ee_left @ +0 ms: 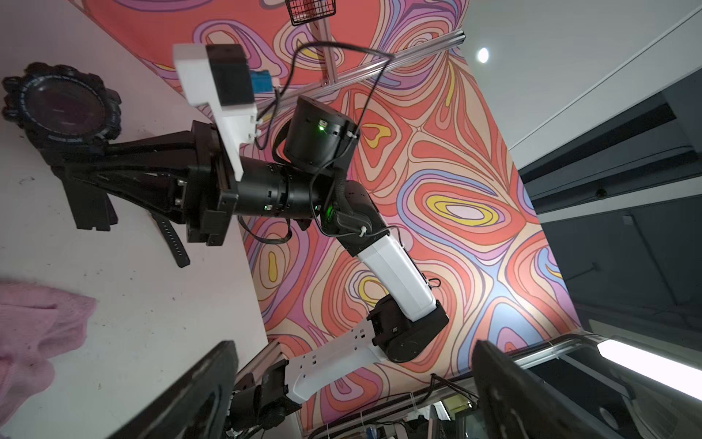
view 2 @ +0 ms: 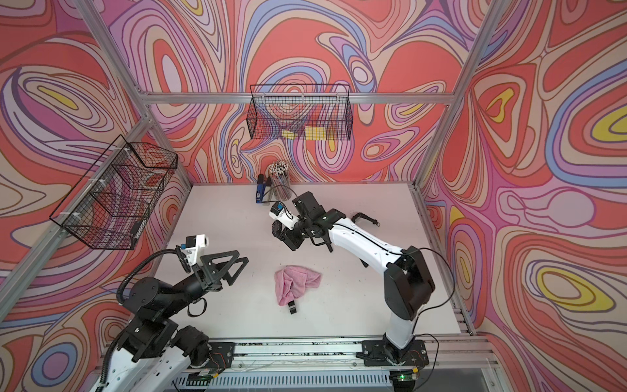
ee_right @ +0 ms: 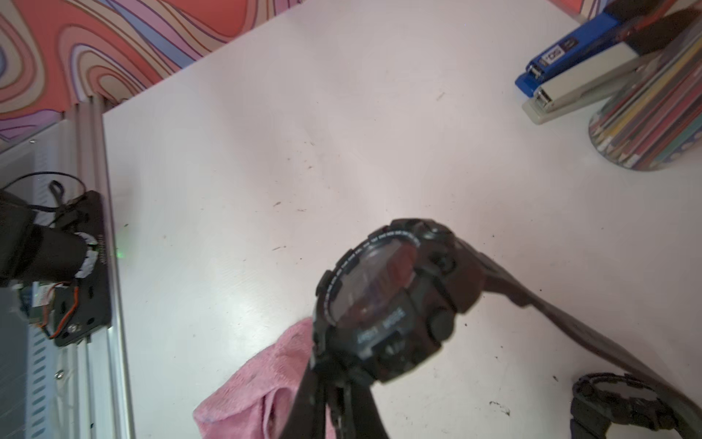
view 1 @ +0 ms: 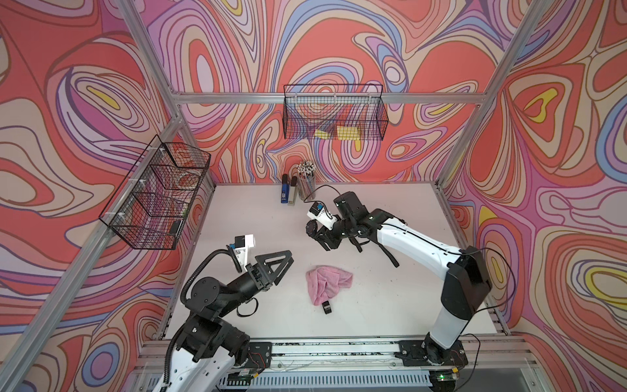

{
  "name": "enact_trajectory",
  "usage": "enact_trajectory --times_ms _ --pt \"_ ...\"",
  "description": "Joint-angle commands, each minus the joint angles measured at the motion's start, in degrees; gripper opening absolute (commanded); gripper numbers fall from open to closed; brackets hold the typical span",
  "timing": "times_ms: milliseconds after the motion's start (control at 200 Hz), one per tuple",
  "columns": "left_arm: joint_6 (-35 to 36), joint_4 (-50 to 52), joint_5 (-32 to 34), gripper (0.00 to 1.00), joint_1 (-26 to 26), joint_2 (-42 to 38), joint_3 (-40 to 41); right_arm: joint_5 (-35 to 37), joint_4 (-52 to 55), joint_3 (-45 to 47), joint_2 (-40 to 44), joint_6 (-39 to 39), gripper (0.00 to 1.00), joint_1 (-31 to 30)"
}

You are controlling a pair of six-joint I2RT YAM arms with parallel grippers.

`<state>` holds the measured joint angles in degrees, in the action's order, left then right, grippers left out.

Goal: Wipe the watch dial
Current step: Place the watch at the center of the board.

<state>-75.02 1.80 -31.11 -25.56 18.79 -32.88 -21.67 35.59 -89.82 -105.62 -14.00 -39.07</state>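
A chunky black watch [view 1: 312, 226] [view 2: 276, 229] is held above the white table, and my right gripper [view 1: 320, 237] [view 2: 287, 238] [ee_right: 342, 365] is shut on its strap just below the case. Its round dial [ee_right: 372, 289] [ee_left: 62, 106] is uncovered and faces toward the left arm; one strap end [ee_left: 173, 243] hangs loose. A crumpled pink cloth [view 1: 327, 280] [view 2: 295, 280] [ee_left: 34, 330] [ee_right: 262, 384] lies on the table between the arms. My left gripper [view 1: 288, 259] [view 2: 242, 258] [ee_left: 353, 353] hovers left of the cloth, open wide and empty.
A small black piece [view 1: 326, 307] lies at the cloth's near edge. Another black watch [ee_right: 623, 403] [view 2: 364, 217] lies on the table behind the right arm. A blue stapler [view 1: 285, 190] and a pencil cup [view 1: 306, 181] stand at the back. Wire baskets [view 1: 334, 113] [view 1: 156, 193] hang on the walls.
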Motion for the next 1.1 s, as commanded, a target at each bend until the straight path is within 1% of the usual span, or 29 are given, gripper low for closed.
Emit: enact_trajectory --times_ms 0,75,165,225,305,536,696,771,786,826,891,921,961,1051,1092 --pt "10.7 19.5 4.3 0.99 -0.1 -0.7 -3.6 6.5 13.0 -8.1 -7.8 -3.4 0.00 0.8" --pt "13.5 24.0 5.9 0.99 0.0 -0.7 -5.9 8.0 17.5 -13.9 -13.3 -4.3 0.00 0.8" --pt "16.2 28.1 8.2 0.99 0.0 -0.7 -8.1 9.9 19.8 -18.1 -18.4 -5.0 0.00 0.7" --pt "17.5 29.7 9.4 0.99 -0.1 -1.1 -9.2 11.3 20.9 -20.2 -20.7 -5.7 0.00 0.9" --pt "18.8 29.9 9.8 0.99 -0.1 -1.7 -9.8 11.3 22.9 -23.2 -24.0 -6.5 0.00 1.3" --pt "19.0 28.5 8.2 0.99 -0.1 -2.4 -8.4 11.7 24.7 -26.5 -28.5 -8.0 0.00 1.5" --pt "17.8 27.7 5.7 0.93 -0.1 -2.5 -6.6 12.2 24.8 -26.9 -30.2 -8.2 0.00 1.6" --pt "18.0 28.4 5.2 0.92 0.0 -2.6 -6.6 12.6 24.4 -26.7 -30.1 -8.0 0.00 1.6" --pt "18.1 28.4 5.1 0.92 0.0 -2.6 -6.6 12.7 24.3 -26.7 -30.1 -8.0 0.02 1.6" --pt "18.2 28.5 4.7 0.92 -0.1 -2.6 -6.5 12.9 24.3 -26.9 -30.0 -7.9 0.13 1.6" --pt "18.0 28.3 4.0 0.91 0.0 -2.6 -6.1 12.7 24.3 -27.0 -29.7 -7.9 0.25 1.6" --pt "17.9 28.1 3.7 0.91 -0.1 -2.6 -5.8 12.8 24.1 -27.0 -29.4 -8.0 0.34 1.6" --pt "17.8 28.0 3.2 0.90 -0.1 -2.5 -5.4 12.8 23.7 -26.8 -29.1 -7.9 0.43 1.6" --pt "17.8 28.5 2.3 0.88 0.0 -2.6 -4.3 12.9 23.1 -26.6 -27.8 -7.7 0.57 1.6" --pt "17.8 29.1 2.1 0.87 -0.1 -2.8 -4.0 12.8 22.8 -26.5 -26.5 -7.5 0.70 1.6"
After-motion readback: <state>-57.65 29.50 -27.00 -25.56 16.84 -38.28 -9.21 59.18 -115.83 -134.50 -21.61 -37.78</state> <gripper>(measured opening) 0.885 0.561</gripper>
